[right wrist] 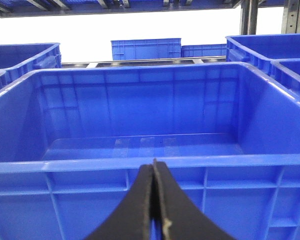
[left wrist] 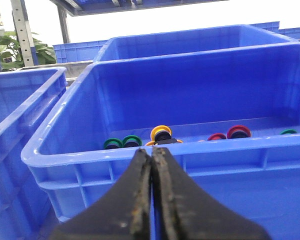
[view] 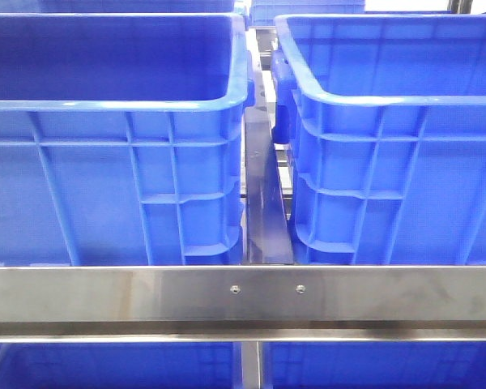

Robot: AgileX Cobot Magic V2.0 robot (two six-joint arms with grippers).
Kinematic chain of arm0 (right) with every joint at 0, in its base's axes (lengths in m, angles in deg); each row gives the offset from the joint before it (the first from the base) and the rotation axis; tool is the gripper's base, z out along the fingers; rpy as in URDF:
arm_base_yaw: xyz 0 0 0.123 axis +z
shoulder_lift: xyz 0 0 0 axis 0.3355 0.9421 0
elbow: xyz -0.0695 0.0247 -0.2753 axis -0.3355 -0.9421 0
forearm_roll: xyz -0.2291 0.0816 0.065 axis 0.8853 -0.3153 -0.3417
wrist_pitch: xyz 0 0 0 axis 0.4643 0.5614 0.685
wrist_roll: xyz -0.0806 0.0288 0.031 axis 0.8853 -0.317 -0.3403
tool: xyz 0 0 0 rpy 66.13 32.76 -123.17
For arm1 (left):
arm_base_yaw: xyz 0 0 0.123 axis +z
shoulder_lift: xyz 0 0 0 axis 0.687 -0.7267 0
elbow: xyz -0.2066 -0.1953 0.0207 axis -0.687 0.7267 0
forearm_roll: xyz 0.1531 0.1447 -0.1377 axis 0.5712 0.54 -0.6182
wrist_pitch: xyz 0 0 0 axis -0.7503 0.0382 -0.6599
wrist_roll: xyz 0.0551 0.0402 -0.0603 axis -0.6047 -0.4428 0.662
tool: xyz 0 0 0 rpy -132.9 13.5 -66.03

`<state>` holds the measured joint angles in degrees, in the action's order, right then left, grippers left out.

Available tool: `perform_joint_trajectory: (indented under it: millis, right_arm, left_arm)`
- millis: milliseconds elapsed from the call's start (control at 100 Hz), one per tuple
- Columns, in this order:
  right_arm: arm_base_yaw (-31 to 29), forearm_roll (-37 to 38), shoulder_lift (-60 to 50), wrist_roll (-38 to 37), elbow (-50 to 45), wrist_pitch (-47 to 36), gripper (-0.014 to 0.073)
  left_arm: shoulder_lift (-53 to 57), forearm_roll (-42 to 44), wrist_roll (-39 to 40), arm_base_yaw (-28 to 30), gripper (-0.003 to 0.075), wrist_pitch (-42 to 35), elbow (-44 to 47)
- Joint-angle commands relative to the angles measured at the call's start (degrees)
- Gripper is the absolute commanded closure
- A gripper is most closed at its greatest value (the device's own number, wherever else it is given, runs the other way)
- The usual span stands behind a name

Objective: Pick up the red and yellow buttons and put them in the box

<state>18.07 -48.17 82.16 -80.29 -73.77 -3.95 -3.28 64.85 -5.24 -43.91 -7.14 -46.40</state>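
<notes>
The left gripper [left wrist: 151,152] has its jaws pressed together with nothing between them, its tips hovering just short of the near rim of a blue crate [left wrist: 65,155] that holds the buttons. Beyond that rim, on the crate floor, lie two green buttons [left wrist: 121,143] slightly to the left of the tips, the yellow button [left wrist: 161,133] almost straight ahead of them, and the red buttons [left wrist: 231,134] farther to the right, with one more green piece [left wrist: 289,132] near the far right wall. The right gripper [right wrist: 153,165] is likewise closed tight and holds nothing, poised before the near wall of the box [right wrist: 140,165]. In the front view the two crates stand side by side behind a steel rail [view: 243,293], neither gripper visible there.
</notes>
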Motion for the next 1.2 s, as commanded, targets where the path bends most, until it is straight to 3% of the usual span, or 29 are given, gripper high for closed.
perform_joint_trajectory:
  millis: [0, 360, 540, 790, 1010, 1190]
  right_arm:
    - [0.1, 0.33, -1.39, 0.22, 1.08, -4.48, 0.0709]
    - [0.1, 0.33, -1.39, 0.22, 1.08, -4.48, 0.0709]
    - [0.1, 0.33, -1.39, 0.22, 1.08, -4.48, 0.0709]
    - [0.1, 0.33, -1.39, 0.22, 1.08, -4.48, 0.0709]
    - [0.1, 0.33, -1.39, 0.22, 1.08, -4.48, 0.0709]
    - [0.1, 0.33, -1.39, 0.22, 1.08, -4.48, 0.0709]
  left_arm:
    - [1.85, -0.12, 0.53, -0.05, 0.0739, -4.54, 2.1]
    - [1.85, -0.21, 0.53, -0.05, 0.0739, -4.54, 1.77]
    - [0.97, -4.41, 0.53, -0.05, 0.0739, -1.58, -3.17]
    - [-7.23, -4.92, 0.53, -0.05, 0.0739, 12.51, -19.05]
    - [-22.01, -4.92, 0.42, -0.05, 0.0739, 31.14, -37.63]
    - [-33.26, -4.82, -1.4, -0.05, 0.0739, 39.93, -49.7]
